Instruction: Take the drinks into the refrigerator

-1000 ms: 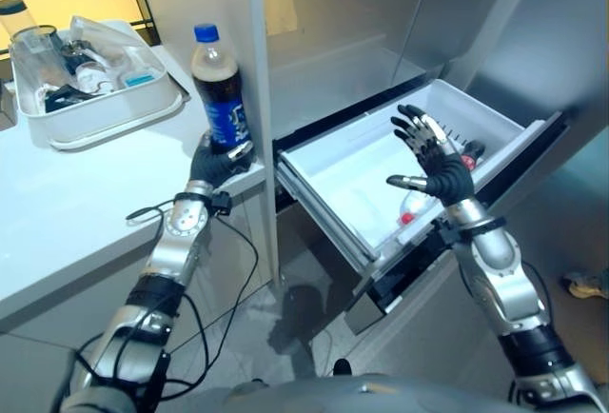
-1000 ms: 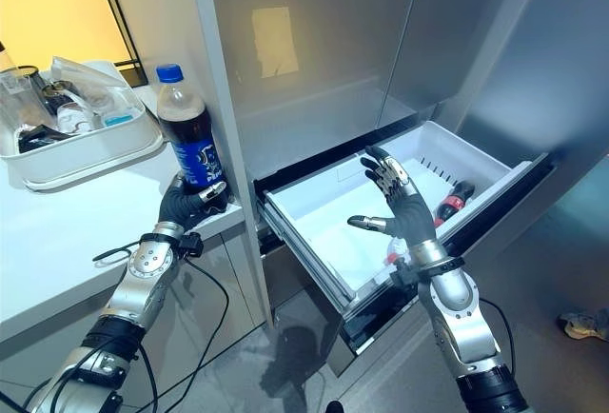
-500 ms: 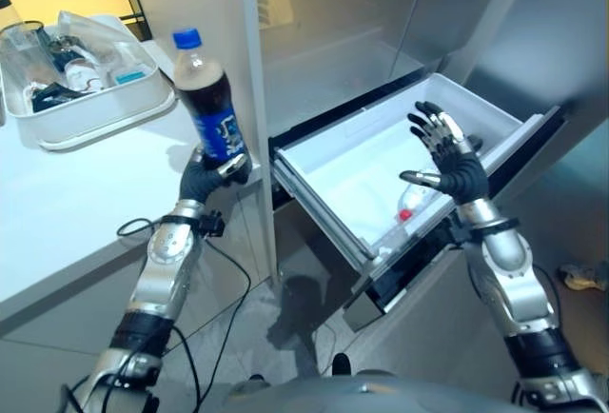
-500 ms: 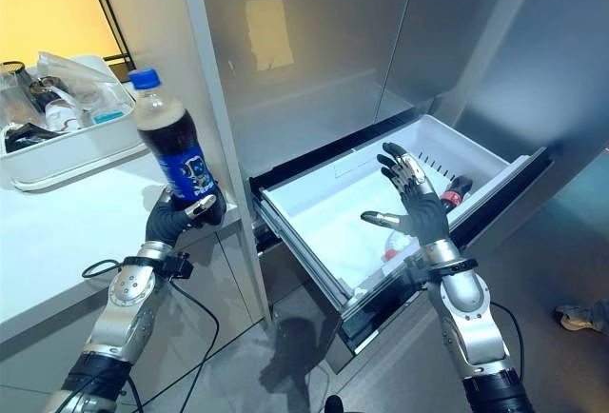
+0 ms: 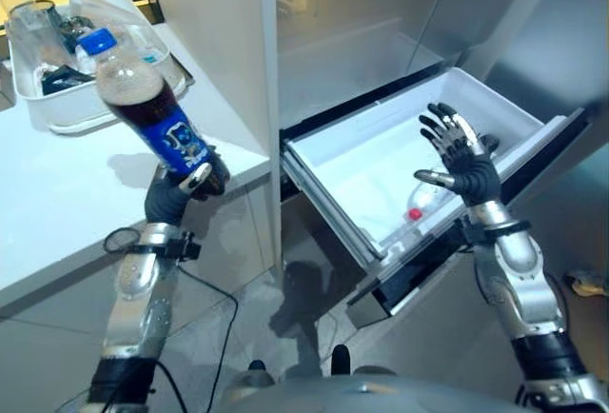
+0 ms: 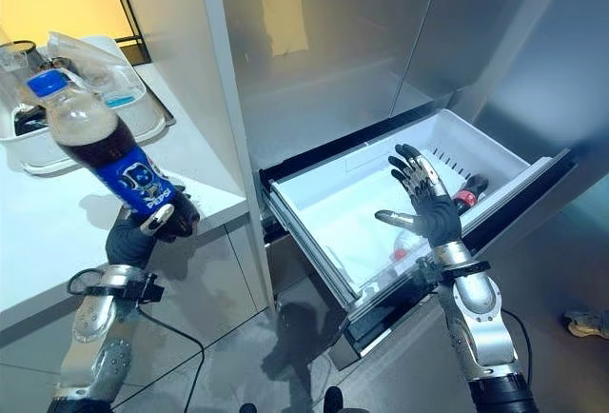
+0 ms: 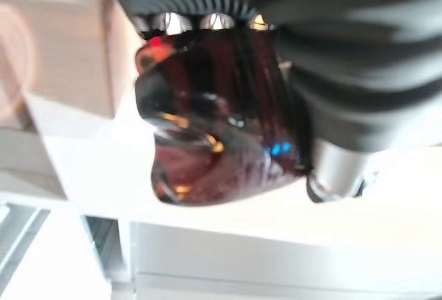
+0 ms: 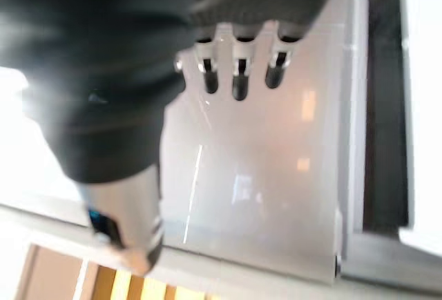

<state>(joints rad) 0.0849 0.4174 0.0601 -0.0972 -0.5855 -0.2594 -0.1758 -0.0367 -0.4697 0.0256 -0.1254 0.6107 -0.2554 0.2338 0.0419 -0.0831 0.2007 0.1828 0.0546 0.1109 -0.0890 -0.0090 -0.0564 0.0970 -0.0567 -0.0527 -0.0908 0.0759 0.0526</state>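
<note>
A cola bottle (image 5: 145, 110) with a blue cap and blue label is held up off the white counter (image 5: 67, 199), tilted with its cap to the left. My left hand (image 5: 178, 191) is shut round its lower part; the bottle's dark base (image 7: 214, 127) shows close past the hand (image 7: 345, 51) in the left wrist view. The white refrigerator drawer (image 5: 335, 170) stands pulled out. My right hand (image 5: 463, 159) hovers open above its right half, palm toward the bottle. Inside lie a clear red-capped bottle (image 5: 419, 211) and a dark bottle (image 6: 466, 194), partly hidden by the hand.
A white tray (image 5: 71, 113) with several clear containers sits at the back of the counter. A tall grey cabinet panel (image 5: 228, 42) stands between the counter and the drawer. The refrigerator's steel doors (image 6: 362, 23) rise above the drawer.
My left hand has lifted the cola bottle off the counter's corner, carried it leftward and tilted it. The right hand stays open over the drawer.
</note>
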